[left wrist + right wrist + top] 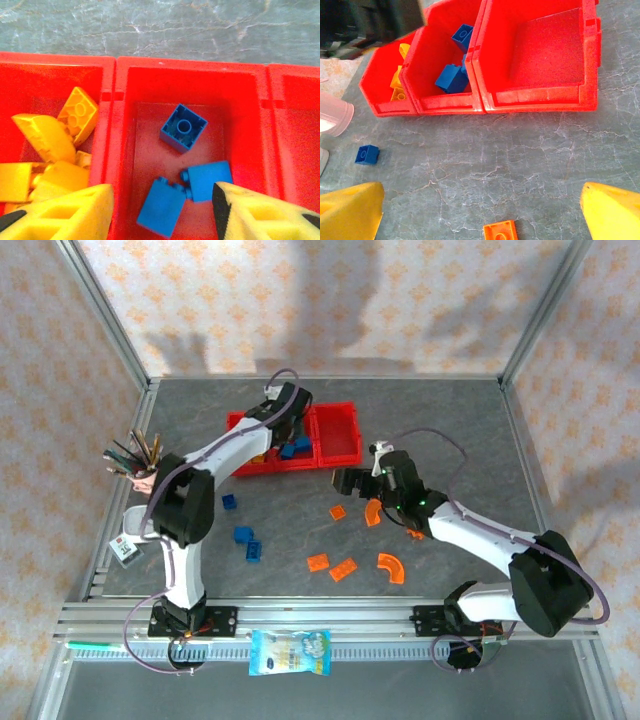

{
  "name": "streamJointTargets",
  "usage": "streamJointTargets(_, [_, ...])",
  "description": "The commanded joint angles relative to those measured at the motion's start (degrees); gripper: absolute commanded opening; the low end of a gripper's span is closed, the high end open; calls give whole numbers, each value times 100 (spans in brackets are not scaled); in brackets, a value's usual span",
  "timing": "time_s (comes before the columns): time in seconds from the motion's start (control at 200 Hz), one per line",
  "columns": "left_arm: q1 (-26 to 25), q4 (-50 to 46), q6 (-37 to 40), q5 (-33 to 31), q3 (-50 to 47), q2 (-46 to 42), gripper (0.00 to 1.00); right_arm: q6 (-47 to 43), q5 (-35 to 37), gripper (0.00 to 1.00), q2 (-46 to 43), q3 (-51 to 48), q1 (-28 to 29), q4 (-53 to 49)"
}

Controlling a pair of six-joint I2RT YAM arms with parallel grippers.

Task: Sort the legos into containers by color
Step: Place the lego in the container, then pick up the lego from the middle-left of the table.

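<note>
L gripper [162, 190] jaws apart, just above blue legos [183, 127] in mid container [190, 75].

Top view overhead, from near edge; both wrist views share containers [116, 75], left nearer.

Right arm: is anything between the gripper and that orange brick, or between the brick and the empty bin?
Nothing visible. The right gripper hangs open over the orange brick, and bare table is all that lies between the brick and the empty bin.
</note>
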Motion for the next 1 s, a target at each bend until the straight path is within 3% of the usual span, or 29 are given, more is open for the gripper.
streamJointTargets(0.0, [45, 255, 149, 152, -519, -804, 59, -283, 98, 100, -1, 151, 15, -276])
streamJointTargets(0.225, [45, 352, 25, -27, -1875, -2108, 62, -579, 195, 100, -59, 114, 320, -384])
streamJointTargets(0.576, [165, 309, -720, -390, -3871, -3749, 70, -473, 278, 100, 287, -17, 1220, 322])
streamJointTargets(0.816, [642, 387, -1081, -275, -4642, -4046, 74, -23, 172, 100, 740, -108, 1603, 967])
streamJointTargets(0.996, [995, 776, -999, 203, -4837, -3549, 76, -6, 188, 100, 958, 74, 1610, 972])
